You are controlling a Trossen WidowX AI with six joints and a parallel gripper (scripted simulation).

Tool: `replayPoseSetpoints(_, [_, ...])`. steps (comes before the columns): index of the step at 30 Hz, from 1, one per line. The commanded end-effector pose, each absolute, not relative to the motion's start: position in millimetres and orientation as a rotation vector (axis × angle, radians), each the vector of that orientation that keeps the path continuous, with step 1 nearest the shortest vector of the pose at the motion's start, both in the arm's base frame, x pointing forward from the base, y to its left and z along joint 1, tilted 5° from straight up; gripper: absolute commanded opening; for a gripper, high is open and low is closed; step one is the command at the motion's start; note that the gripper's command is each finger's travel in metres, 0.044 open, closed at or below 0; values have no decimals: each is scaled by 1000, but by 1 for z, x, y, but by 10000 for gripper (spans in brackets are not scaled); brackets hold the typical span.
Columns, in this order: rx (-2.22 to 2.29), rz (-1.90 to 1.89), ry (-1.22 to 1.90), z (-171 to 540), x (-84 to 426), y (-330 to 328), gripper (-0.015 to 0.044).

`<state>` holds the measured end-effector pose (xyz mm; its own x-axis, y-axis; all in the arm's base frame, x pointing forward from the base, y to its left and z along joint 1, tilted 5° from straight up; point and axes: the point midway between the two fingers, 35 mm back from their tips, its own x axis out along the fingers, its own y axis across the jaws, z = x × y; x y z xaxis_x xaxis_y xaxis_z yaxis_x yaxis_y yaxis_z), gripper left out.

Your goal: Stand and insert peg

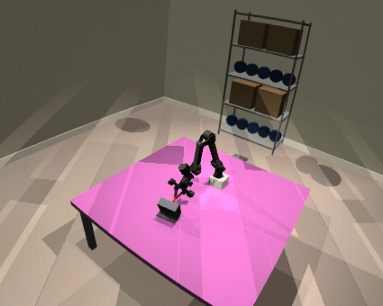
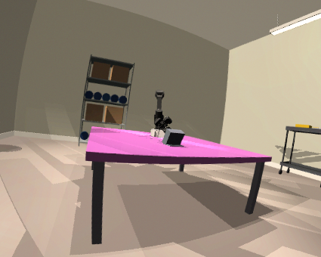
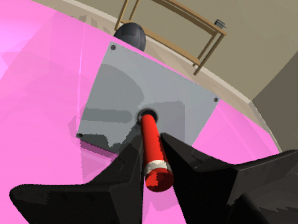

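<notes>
The red peg [image 3: 153, 137] [image 1: 175, 199] is held between the fingers of my gripper [image 3: 151, 139], which is shut on it. The end with the white band points back toward the wrist camera, and the plain end points at the sloped grey panel [image 3: 167, 82] [image 1: 168, 205] [image 2: 174, 137]. In the wrist view the plain end overlaps the dark round hole [image 3: 140, 116], whose rim shows above and beside it. I cannot tell whether the tip is inside the hole or just in front of it.
The panel stands on the pink table [image 1: 136, 202] [image 2: 121, 149], in front of the arm's white base [image 1: 219, 181]. A metal shelf with boxes and dark blue round things stands beyond the table. A cart [image 2: 308, 130] stands off to the right in the exterior view.
</notes>
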<state>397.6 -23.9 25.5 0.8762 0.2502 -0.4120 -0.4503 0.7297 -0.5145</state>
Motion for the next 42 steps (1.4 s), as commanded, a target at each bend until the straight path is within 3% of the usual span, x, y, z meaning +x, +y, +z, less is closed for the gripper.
replayPoseSetpoints(1, [-649,391,322,26,401,-24,0])
replayPoseSetpoints(42, [-649,391,321,22,410,-23,0])
